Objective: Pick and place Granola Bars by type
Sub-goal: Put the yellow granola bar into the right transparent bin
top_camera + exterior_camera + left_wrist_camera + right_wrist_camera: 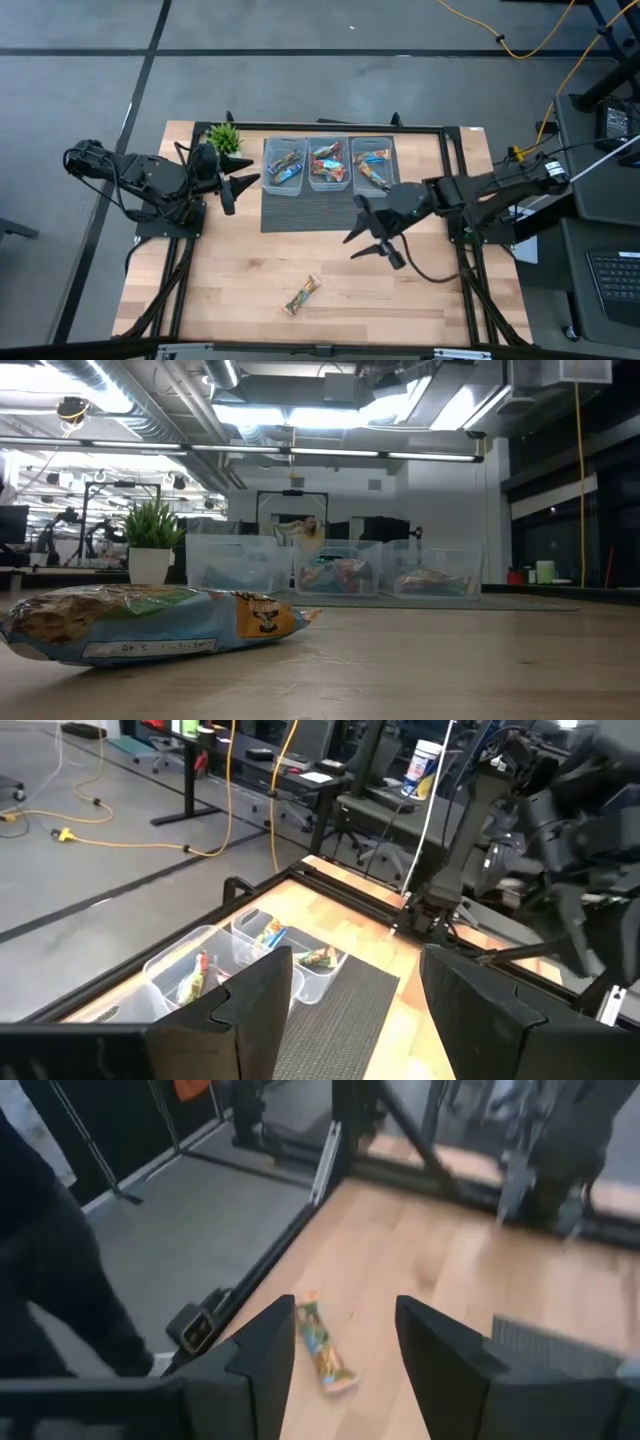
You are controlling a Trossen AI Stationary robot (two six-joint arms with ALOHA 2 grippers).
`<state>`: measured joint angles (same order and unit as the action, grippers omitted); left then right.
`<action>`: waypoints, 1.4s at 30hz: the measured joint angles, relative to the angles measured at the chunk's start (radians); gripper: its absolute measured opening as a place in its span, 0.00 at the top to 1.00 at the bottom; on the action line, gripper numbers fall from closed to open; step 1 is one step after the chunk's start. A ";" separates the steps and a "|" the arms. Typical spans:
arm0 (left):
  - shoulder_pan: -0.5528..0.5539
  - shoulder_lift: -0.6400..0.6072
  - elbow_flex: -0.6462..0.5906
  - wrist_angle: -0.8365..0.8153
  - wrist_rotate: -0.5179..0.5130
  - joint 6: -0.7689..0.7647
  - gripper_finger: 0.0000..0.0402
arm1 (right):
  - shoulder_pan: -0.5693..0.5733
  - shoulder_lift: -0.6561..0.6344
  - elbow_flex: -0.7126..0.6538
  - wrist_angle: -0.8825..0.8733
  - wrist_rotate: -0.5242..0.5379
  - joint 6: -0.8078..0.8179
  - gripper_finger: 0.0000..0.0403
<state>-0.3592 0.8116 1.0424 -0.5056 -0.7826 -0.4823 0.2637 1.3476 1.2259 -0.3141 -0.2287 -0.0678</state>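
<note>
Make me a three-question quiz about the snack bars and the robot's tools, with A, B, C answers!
1. Where is the loose granola bar?
A. on the bare wood near the table's front edge
B. on the plant
C. in a bin

2. How many clear bins sit in the row?
A. one
B. three
C. six

3. How is the right tool?
A. shut on a bar
B. open, holding nothing
C. out of view

Answers: 1 A, it lies alone on the wood; 2 B, three side by side on the dark mat; 3 B, its fingers stand apart in the right wrist view.
</note>
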 joint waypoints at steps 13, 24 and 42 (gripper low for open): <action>0.000 0.000 0.000 0.001 0.000 0.012 0.47 | 0.015 0.199 0.346 -0.059 0.108 -0.192 0.28; 0.000 0.000 0.000 0.000 0.000 0.031 0.47 | 0.015 0.515 0.673 -0.356 0.107 -0.353 0.27; 0.000 0.000 0.000 -0.022 0.000 0.050 0.47 | -0.030 0.751 0.673 -0.410 0.160 -0.429 0.27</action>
<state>-0.3592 0.8116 1.0428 -0.5278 -0.7826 -0.4320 0.2338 2.0988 1.8993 -0.7243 -0.0691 -0.4967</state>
